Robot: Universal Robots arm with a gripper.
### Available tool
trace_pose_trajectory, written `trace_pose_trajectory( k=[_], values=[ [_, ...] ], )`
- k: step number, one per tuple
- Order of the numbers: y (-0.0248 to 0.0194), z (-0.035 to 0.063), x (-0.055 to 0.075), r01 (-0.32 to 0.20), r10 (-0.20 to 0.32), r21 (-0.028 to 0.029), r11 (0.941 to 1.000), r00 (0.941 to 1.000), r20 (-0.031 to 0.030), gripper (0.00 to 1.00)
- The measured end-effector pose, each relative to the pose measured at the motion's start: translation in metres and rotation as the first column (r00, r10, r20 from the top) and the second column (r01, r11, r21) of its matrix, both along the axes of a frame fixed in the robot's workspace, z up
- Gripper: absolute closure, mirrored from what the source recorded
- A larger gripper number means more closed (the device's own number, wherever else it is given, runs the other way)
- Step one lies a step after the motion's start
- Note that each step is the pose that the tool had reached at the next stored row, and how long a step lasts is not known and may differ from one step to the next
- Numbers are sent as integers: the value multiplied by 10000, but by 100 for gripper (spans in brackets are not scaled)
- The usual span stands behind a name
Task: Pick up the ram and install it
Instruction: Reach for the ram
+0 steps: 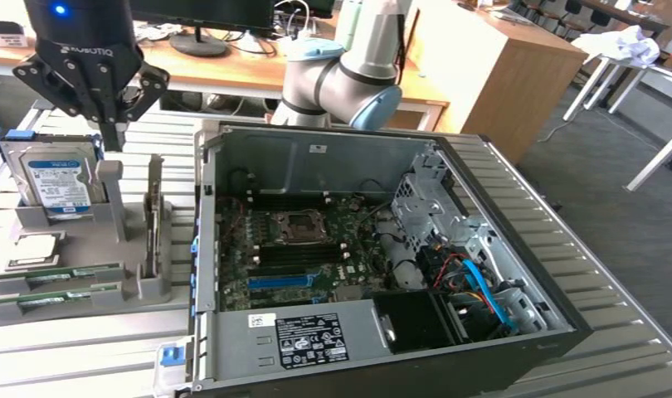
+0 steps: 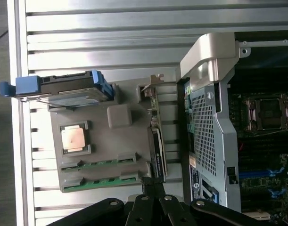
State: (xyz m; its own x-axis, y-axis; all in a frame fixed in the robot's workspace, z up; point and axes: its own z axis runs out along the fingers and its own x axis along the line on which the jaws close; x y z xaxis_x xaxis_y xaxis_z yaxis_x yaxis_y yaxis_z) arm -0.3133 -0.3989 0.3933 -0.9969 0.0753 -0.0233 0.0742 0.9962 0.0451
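The ram (image 1: 60,276) (image 2: 99,163) stands on its long edge in a slot of a grey holder (image 1: 148,288) (image 2: 54,123) on the slatted metal desk (image 1: 81,348) (image 2: 111,28). A second green stick (image 1: 51,300) (image 2: 99,183) lies parallel just beside it. In the exterior view its long axis runs nearly level across the holder, from that view's left to its right. It sits at the holder's end nearest that camera. Beyond it stand a square processor chip (image 1: 31,249) (image 2: 72,138), then a hard drive (image 1: 54,182) (image 2: 70,94) upright at the far end. An expansion card (image 1: 153,211) (image 2: 155,132) stands on edge along the holder's side facing the open computer case (image 1: 314,157) (image 2: 205,61). The gripper (image 1: 113,139) (image 2: 152,184) hangs well above the holder, over its far end by the hard drive. Its jaws are pressed together and hold nothing. The ram therefore lies below the jaws and toward the exterior camera, untouched. In the wrist view the closed tips sit near the end of the upright card, just off the sticks' case-side ends. The pick has not begun, and the motherboard (image 1: 303,249) lies exposed inside the case.
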Motion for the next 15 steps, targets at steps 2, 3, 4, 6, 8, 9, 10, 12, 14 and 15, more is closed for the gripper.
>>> trace_pose_trajectory(
  k=[2,3,4,6,8,9,10,12,14,15],
  values=[
    [0,0,-32,0,0,0,10000,10000,-1,90],
    [0,0,-47,0,0,0,10000,10000,0,90],
    [0,0,-62,0,0,0,10000,10000,0,90],
    [0,0,-94,0,0,0,10000,10000,0,90],
    [0,0,-119,1,-1,0,10000,10000,0,90],
    [0,0,-122,1,-1,0,10000,10000,1,90],
    [0,0,-121,-1,1,0,10000,10000,1,90],
    [0,0,-122,0,0,0,10000,10000,0,90],
    [0,0,-122,0,0,0,10000,10000,0,90],
    [0,0,-122,0,0,0,10000,10000,0,90]
  ],
)
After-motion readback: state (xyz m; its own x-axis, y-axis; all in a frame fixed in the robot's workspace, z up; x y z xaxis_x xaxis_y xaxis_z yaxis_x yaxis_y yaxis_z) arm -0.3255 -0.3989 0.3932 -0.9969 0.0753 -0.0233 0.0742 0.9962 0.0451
